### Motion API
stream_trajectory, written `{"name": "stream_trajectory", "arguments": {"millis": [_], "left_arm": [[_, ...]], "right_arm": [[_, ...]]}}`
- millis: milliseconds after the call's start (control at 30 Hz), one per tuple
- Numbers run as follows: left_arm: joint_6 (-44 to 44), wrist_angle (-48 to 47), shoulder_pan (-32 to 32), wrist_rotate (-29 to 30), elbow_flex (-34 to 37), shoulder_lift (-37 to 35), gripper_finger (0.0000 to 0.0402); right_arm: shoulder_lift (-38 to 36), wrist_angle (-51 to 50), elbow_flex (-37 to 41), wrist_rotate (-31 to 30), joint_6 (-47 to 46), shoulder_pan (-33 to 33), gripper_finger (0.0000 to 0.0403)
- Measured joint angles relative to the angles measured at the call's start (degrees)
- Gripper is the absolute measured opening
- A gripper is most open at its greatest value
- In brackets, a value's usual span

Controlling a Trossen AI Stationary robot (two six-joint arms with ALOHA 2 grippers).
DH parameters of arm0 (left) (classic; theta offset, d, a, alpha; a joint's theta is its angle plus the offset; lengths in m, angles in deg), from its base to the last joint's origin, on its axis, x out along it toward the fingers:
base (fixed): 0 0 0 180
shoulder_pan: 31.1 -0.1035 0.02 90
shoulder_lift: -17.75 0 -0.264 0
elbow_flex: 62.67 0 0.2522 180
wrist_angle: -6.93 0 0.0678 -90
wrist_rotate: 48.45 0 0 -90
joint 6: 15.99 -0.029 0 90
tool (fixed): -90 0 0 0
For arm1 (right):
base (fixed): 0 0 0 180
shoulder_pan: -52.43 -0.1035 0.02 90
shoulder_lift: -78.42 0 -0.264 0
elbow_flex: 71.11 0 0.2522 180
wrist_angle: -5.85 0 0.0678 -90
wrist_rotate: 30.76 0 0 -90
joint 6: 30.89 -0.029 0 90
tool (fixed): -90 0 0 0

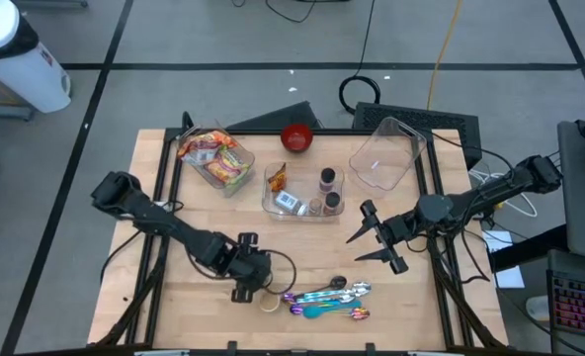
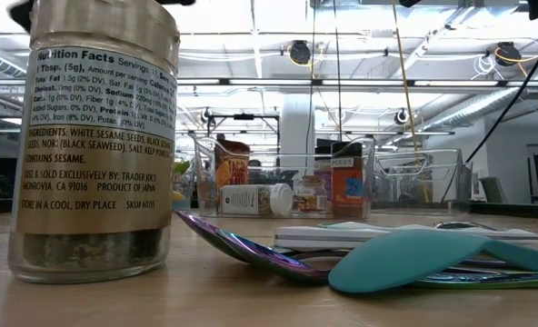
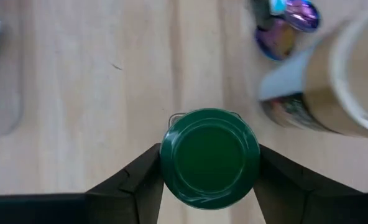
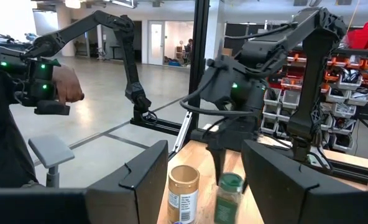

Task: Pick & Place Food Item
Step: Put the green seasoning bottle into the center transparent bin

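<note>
The left gripper [image 1: 245, 280] was down at the near part of the pale wooden bench [image 1: 391, 307]. Its 2 jaws stood on either side of 1 green-lidded glass jar [image 3: 209, 158], 1 jaw close against each side of the round lid. Whether they were actually pressing on it could not be told. That jar stood upright between the jaws, its long axis vertical and its lid facing straight up at the wrist.

Just beside those jaws, on the side away from the arm, stood 1 tan-lidded jar [image 4: 184, 186], also upright, which made 2 jars on the open bench. Beyond it lay a cluster of iridescent metal spoons with 1 teal plastic one [image 1: 327, 297]. The exact number of spoons could not be made out.

The right gripper [image 1: 376, 240] hung above the bench well apart from the jar, with its 2 jaws spread and nothing between them.

Farther from both sets of jaws were 3 clear plastic bins:
- 1 bin held snack packets [image 1: 245, 158].
- 1 middle bin [image 1: 307, 213] held 2 upright dark-capped bottles and 1 white-capped bottle on its side.
- 1 tilted bin [image 1: 383, 158] nearest the right jaws held nothing.

1 red bowl [image 1: 296, 137] sat behind the middle bin.
</note>
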State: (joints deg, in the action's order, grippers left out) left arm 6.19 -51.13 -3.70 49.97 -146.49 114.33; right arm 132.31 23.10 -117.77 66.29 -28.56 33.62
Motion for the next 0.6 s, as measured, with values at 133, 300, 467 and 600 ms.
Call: {"name": "stream_trajectory", "arguments": {"millis": [133, 300, 467, 600], "left_arm": [[-3.45, 0.32, -3.16, 0.35, 0.00, 0.01, 0.0207], [-6.99, 1.50, -8.31, 0.62, 0.00, 0.07, 0.0208], [-11.00, 4.01, -13.45, 0.62, 0.09, 0.15, 0.0209], [-14.15, 7.05, -16.64, 0.64, 0.09, 0.17, 0.0210]], "right_arm": [[0.02, 0.00, 0.00, 0.00, 0.03, 0.02, 0.0196], [0.00, 0.00, 0.00, 0.00, 0.04, 0.00, 0.0196], [0.00, -0.02, 0.00, 0.00, 0.05, 0.01, 0.0196], [0.02, -0.20, 0.00, 0.00, 0.06, 0.00, 0.0196]]}}
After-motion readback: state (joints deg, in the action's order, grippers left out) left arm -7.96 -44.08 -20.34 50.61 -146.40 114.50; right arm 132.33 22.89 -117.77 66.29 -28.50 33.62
